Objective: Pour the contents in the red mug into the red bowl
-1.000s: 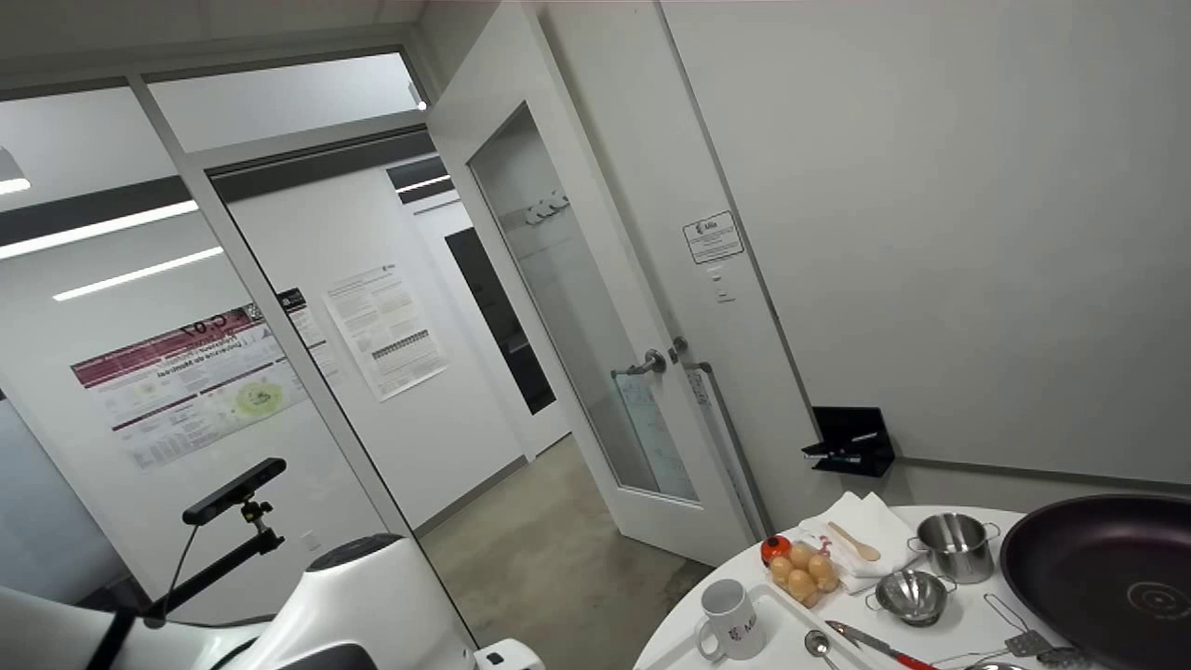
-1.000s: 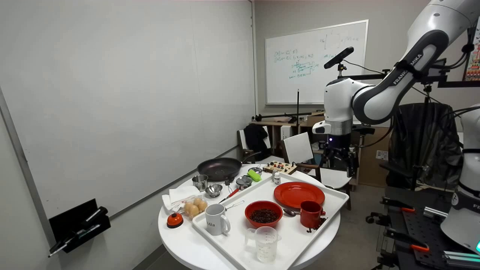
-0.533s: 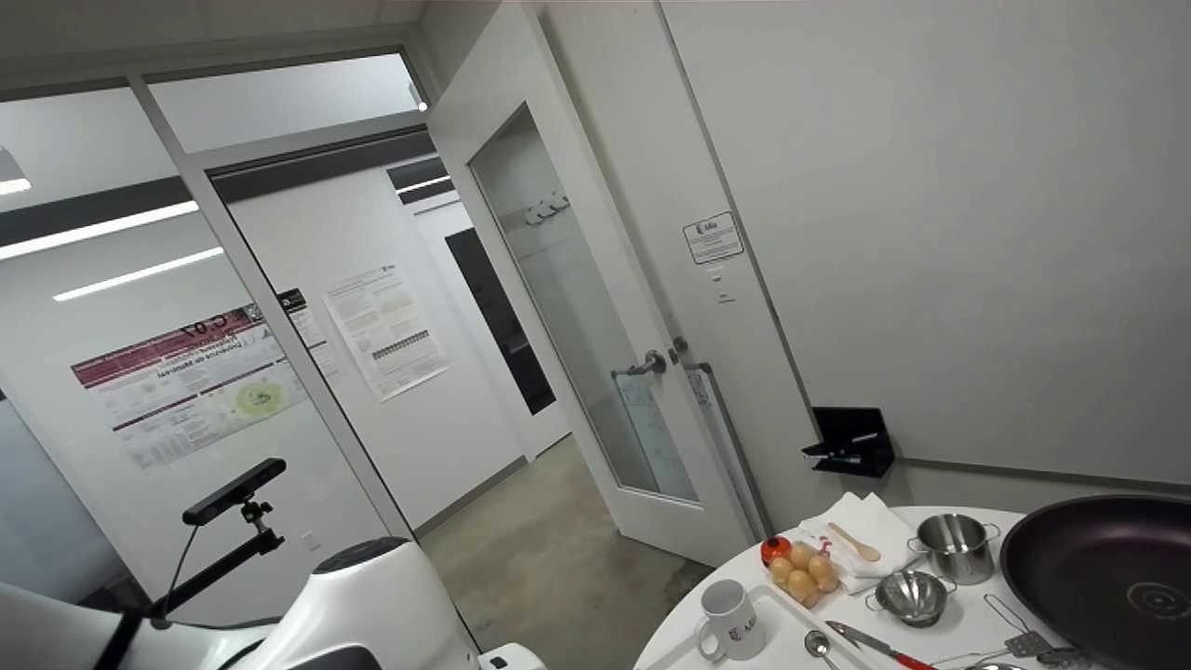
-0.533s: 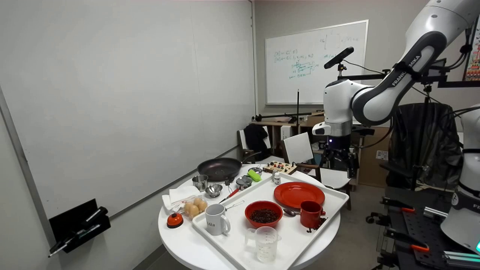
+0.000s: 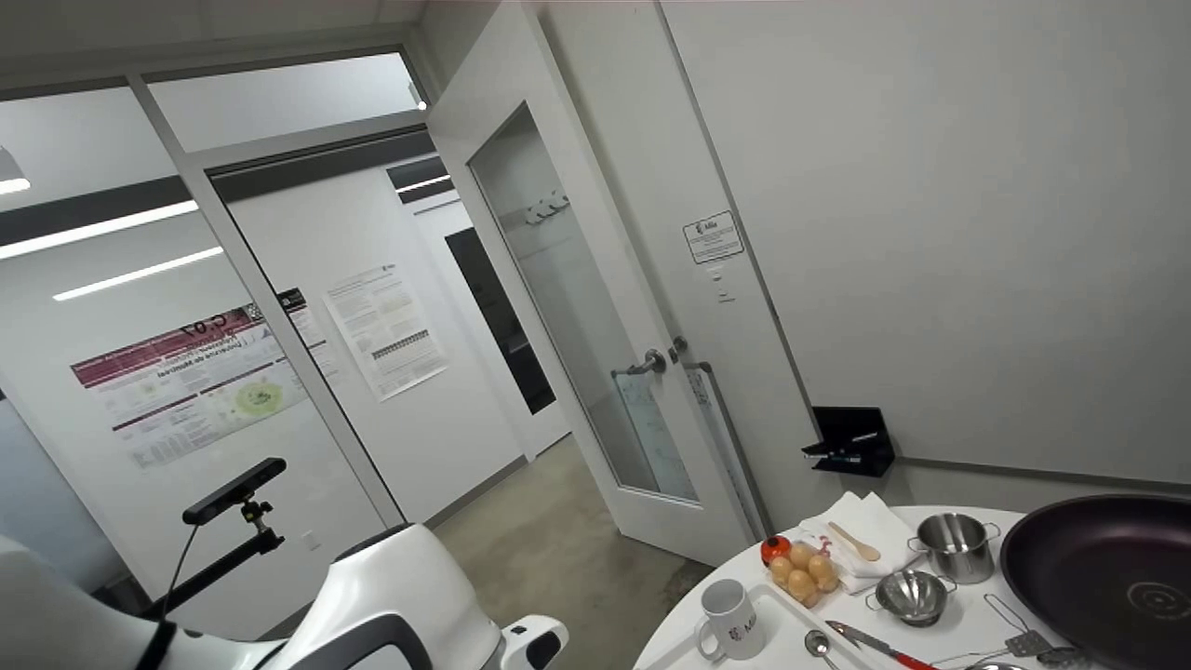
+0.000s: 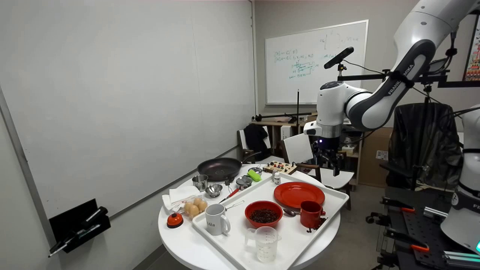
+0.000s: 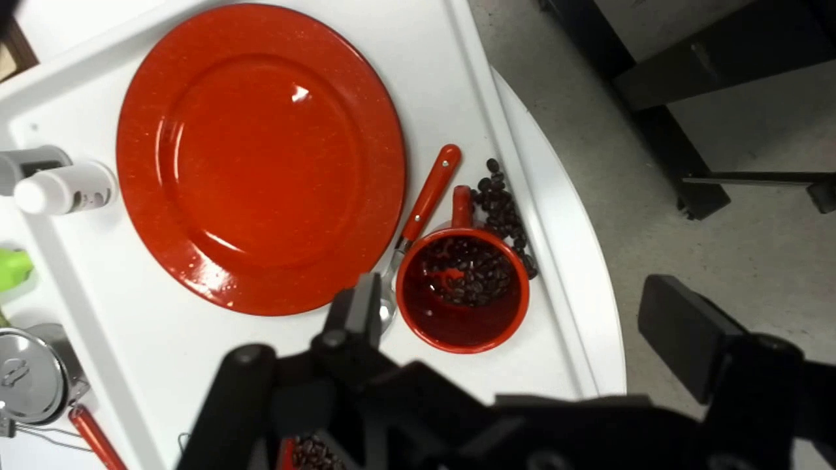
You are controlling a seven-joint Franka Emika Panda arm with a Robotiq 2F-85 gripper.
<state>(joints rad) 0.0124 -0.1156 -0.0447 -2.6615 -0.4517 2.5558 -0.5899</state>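
The red mug (image 6: 310,214) stands upright on the white tray near its right edge. In the wrist view the mug (image 7: 421,320) holds dark beans, and its handle points up the picture. The red bowl (image 6: 252,210) sits on the tray left of the mug and also holds dark beans. In the wrist view only a sliver of the bowl (image 7: 287,455) shows behind the gripper parts. My gripper (image 6: 328,162) is open and empty, well above the tray's right side. In the wrist view the gripper (image 7: 519,316) has its fingers wide apart, with the mug below.
The white tray (image 6: 232,228) bears a red plate (image 6: 299,194), a spoon (image 6: 289,212), a clear measuring cup (image 6: 266,245), a grey-white cup (image 6: 215,217) and small bottles (image 6: 277,178). Loose beans (image 7: 499,212) lie beside the mug. A black pan (image 6: 219,168) stands behind.
My arm and open gripper have moved left toward the table in an exterior view. More of the arm shows at the bottom of an exterior view. The tray's things have not moved.
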